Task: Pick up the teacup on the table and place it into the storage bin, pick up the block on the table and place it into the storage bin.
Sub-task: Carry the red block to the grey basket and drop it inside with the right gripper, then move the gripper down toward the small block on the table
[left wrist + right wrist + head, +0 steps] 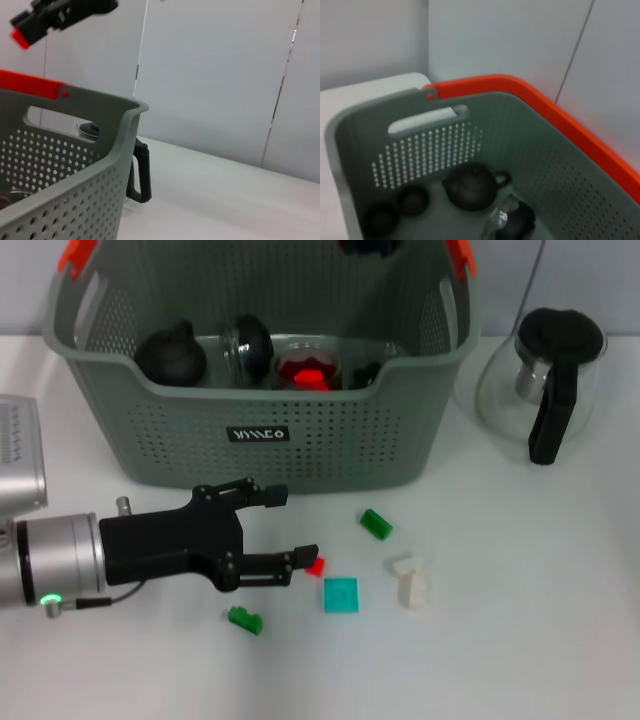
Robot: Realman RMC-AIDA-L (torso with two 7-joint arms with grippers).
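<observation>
Here, the storage bin (300, 430) stands at the back of the white desk (520, 620): grey-green plastic, walls perforated in even rows, rim rounded, orange handle clips (76, 258) at the top corners. A small black label (258, 434) on its front wall carries white lettering too small to read. Inside lie a dark rounded teapot (170, 352), a glass vessel with a dark lid (247, 342) and a glass cup holding something red (307, 368).

Loose blocks lie on the desk before the bin: a small red block (316, 565), a flat teal square (340, 594), two green bricks (376, 524) (244, 619), and a white piece (410, 581). A clear glass jug with black lid and handle (548, 380) stands to the right of the bin.

The left end effector (280, 525), matte black on a silver wrist, reaches in horizontally from the left edge. Its fingers are spread apart and empty; the lower fingertip (303, 555) sits just beside the red block.

The right end effector just shows at the top edge of the head view; its wrist camera looks down into the bin.
</observation>
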